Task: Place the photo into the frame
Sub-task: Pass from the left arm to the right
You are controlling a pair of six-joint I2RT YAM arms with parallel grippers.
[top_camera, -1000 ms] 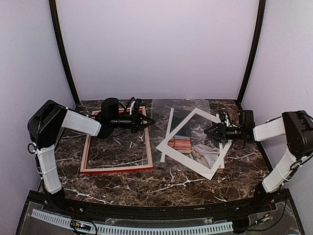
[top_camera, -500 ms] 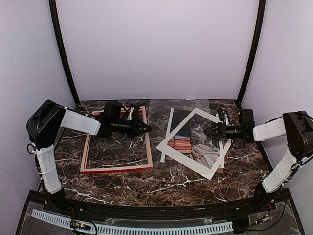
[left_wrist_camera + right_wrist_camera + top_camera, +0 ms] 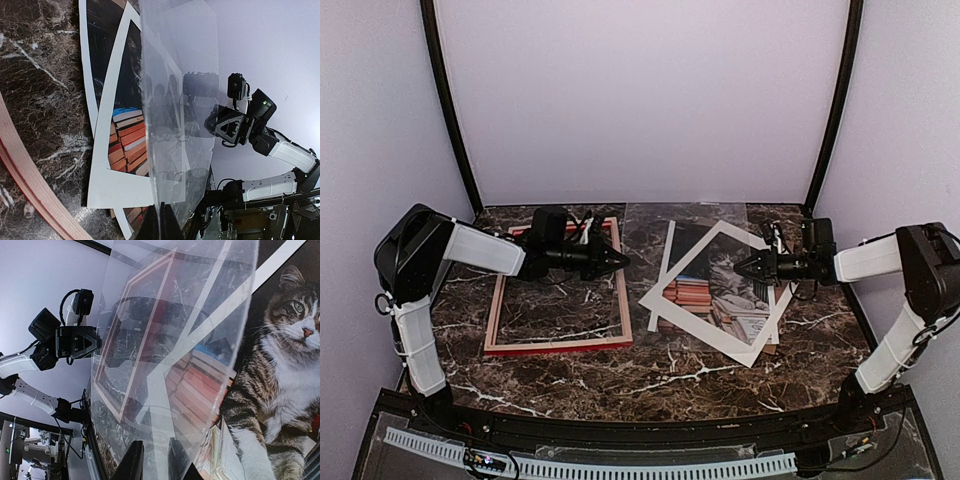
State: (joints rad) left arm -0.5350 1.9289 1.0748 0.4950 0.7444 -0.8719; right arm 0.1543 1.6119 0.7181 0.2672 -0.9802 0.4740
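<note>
The frame (image 3: 558,345) lies flat at the left of the table, and its pale rail shows in the left wrist view (image 3: 25,175). At the right lies the photo (image 3: 720,265), a cat beside books (image 3: 285,365), with a white mat (image 3: 705,335) askew on top of it. A clear sheet (image 3: 690,225) is held roughly flat between the arms. My left gripper (image 3: 623,259) is shut on its left edge (image 3: 165,222). My right gripper (image 3: 738,267) has the sheet's other edge between its fingers (image 3: 155,462), with a narrow gap still showing.
The booth's back wall and two dark corner posts (image 3: 450,110) close in the marble table (image 3: 670,385). A black rail (image 3: 620,430) runs along the near edge. Through the sheet, the right wrist view shows the frame (image 3: 135,340).
The right gripper's jaws have narrowed round the sheet's edge and it has edged left. The left gripper, with the sheet, has dropped slightly and drawn back to the left.
</note>
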